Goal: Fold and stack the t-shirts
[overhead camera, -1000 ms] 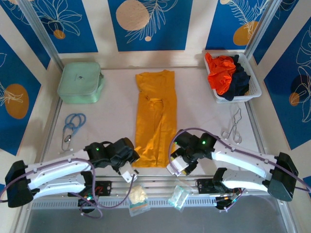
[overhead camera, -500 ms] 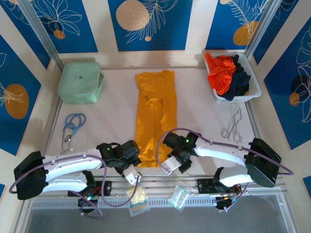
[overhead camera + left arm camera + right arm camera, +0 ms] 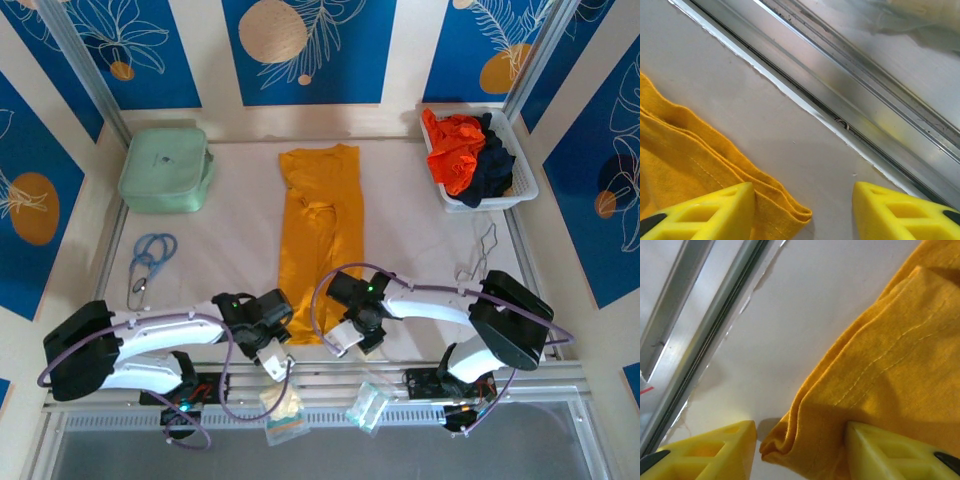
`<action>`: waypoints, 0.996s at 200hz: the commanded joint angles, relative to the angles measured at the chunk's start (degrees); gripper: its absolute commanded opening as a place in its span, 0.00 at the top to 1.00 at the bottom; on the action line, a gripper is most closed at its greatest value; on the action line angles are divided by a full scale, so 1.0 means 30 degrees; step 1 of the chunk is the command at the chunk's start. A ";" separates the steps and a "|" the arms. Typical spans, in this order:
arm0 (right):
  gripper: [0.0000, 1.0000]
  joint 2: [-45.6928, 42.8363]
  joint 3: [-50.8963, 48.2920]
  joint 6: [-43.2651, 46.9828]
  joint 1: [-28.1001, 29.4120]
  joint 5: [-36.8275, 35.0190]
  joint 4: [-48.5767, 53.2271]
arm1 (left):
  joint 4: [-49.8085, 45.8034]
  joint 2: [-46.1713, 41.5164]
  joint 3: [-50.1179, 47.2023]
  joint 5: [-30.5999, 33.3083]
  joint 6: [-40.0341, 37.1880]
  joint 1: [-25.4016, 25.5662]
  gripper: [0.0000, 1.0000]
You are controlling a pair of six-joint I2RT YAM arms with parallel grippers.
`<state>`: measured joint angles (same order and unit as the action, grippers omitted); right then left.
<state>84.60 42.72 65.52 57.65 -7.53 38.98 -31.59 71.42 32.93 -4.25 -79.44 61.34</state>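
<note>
Now the left claw point(image 3: 802, 200) and right claw point(image 3: 800, 436) are spread open, each around a near corner of the yellow t-shirt point(image 3: 320, 225) on the counter point(image 3: 235, 245).

Spread t-shirt point(image 3: 320, 250) centre; case point(image 3: 165, 170) behind-left; basket point(image 3: 490, 204) behind-right.

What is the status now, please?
Left pincer open at near left corner of yellow t-shirt. Right pincer open astride the near right corner. Clear packets near the bases, apart from the shirt.

Two white-shelled arms point(image 3: 150, 345) with black joints point(image 3: 85, 345), purple cables point(image 3: 317, 300), green lights point(image 3: 368, 287) and yellow latticed claw fingers point(image 3: 700, 210).
</note>
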 commanded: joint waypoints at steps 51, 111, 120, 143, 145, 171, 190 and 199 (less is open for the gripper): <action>0.51 0.0161 -0.0036 -0.0541 0.0135 0.0517 0.0116 | 0.1024 0.1978 0.1008 -0.0085 -0.0737 -0.1374 0.51; 0.51 0.0017 -0.0073 -0.0625 0.0179 0.0716 0.0219 | -0.0160 0.1962 0.2004 0.0421 -0.0986 -0.2018 0.51; 0.52 0.0071 -0.0035 -0.0599 0.0202 0.0774 0.0219 | -0.0191 0.2025 0.1993 0.0422 -0.1065 -0.2047 0.51; 0.52 0.0187 -0.0038 -0.0677 0.0235 0.0725 0.0345 | -0.0162 0.2427 0.2003 0.0068 -0.0986 -0.2077 0.51; 0.52 0.0189 -0.0032 -0.0669 0.0222 0.0723 0.0375 | -0.0177 0.2455 0.2003 0.0025 -0.0975 -0.2078 0.51; 0.53 0.0082 -0.0117 -0.0690 0.0245 0.0723 0.0511 | -0.0902 0.2548 0.2219 -0.0468 -0.0755 -0.2076 0.52; 0.53 0.0024 -0.0129 -0.0654 0.0240 0.0723 0.0512 | -0.1740 0.2281 0.2210 -0.0756 -0.0638 -0.2052 0.54; 0.53 0.0014 -0.0117 -0.0631 0.0239 0.0723 0.0469 | -0.2035 0.2132 0.2114 -0.0892 -0.0597 -0.2049 0.54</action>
<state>84.60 42.70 64.05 57.78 -7.53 38.54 -32.77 78.61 38.41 -4.03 -81.08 55.51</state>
